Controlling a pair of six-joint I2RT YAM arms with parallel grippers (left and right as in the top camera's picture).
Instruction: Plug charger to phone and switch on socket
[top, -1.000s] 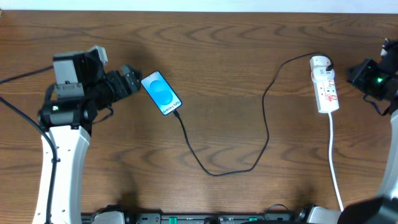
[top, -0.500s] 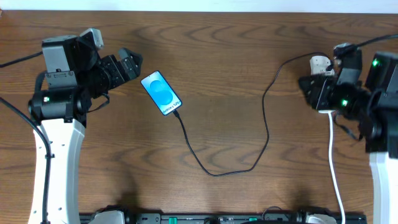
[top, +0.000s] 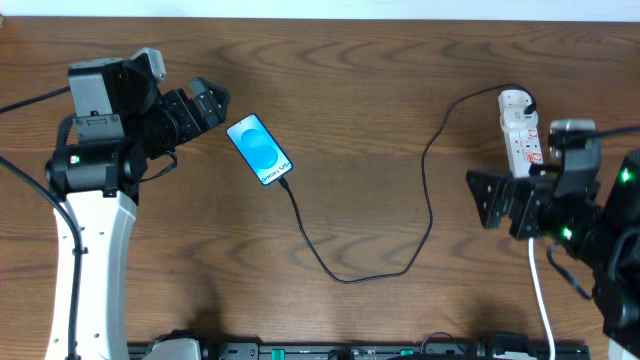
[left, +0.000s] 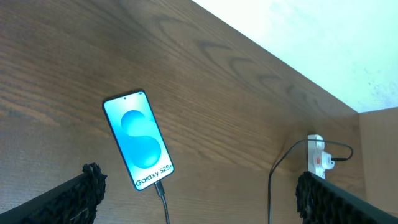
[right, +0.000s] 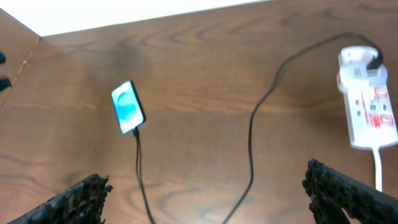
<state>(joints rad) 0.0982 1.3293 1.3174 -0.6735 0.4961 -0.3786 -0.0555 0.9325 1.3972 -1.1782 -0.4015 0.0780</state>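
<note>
Has the left gripper (top: 212, 108) spread wide, with nothing between the fingers. Finds the phone (top: 259, 149) just in front of that gripper, flat on the table (top: 380, 80), screen up and lit blue. In the left wrist view, places it ahead between the two fingers, closer to the left one. Shows the small tip of the charger (top: 430, 200) touching the phone's short edge, under the "Galaxy S25+" text. Traces from there a long loop of this black cable over the wood, well away from the left gripper, up to the round end of the socket (top: 520, 135). Has the right gripper (top: 478, 200) spread wide as well, gripping nothing. Finds the socket ahead of this gripper, toward its right finger, near but apart. Shows red marks on the socket; cannot tell if switched on. Sees a white cord (top: 538, 270) leaving the socket's near end and passing back beside the right gripper.
</note>
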